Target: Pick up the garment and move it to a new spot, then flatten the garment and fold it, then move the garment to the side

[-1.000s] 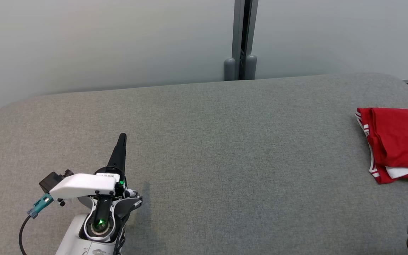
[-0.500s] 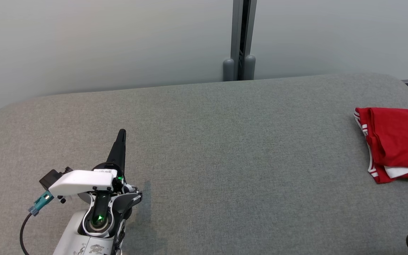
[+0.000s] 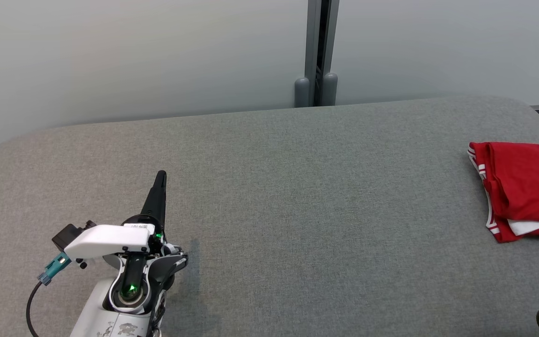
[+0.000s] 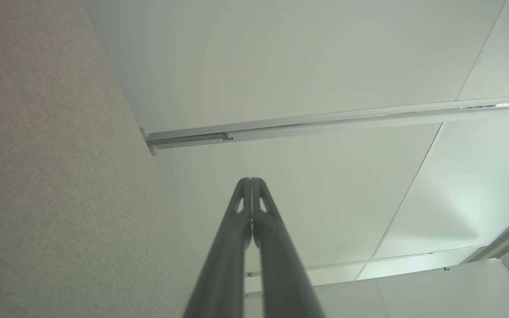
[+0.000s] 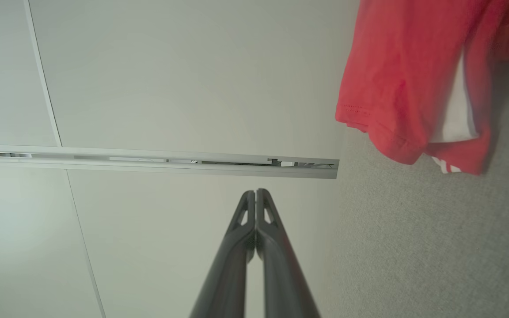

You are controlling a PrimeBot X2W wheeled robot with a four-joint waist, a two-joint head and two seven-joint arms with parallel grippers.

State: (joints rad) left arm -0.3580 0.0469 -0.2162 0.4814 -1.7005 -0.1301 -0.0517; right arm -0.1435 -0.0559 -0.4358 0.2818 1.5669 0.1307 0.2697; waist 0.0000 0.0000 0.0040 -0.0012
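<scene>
Garment (image 3: 524,187) down and folded at the far right of the grey padded surface (image 3: 297,196), that was the picture: red cloth, white stripes along its left hem, a white patch peeking out at the near corner, and its right part ran off the head view's edge. It lay flat on the fabric, nothing touching it.

Over on the robot's left, the left gripper (image 3: 160,177) was over the near-left part of the surface, well apart from the garment. Its two dark fingers were pressed tight together into one point and carried nothing. Behind those fingers sat the white wrist housing (image 3: 110,241), a green light (image 3: 132,287) glowed in the joint below it, and a teal plug (image 3: 53,270) with a black cable (image 3: 28,309) trailed off to the side.

And the right gripper (image 5: 256,192)? Clamped too, tip against tip in its own wrist view, and empty. The garment lay off to the upper right of that view, clear of the fingers, its red hem and white stripes on the grey fabric.

Beyond the surface stood pale wall panels (image 3: 134,56), split by a dark post (image 3: 318,47) with two rounded grey caps (image 3: 303,91) at its foot.
</scene>
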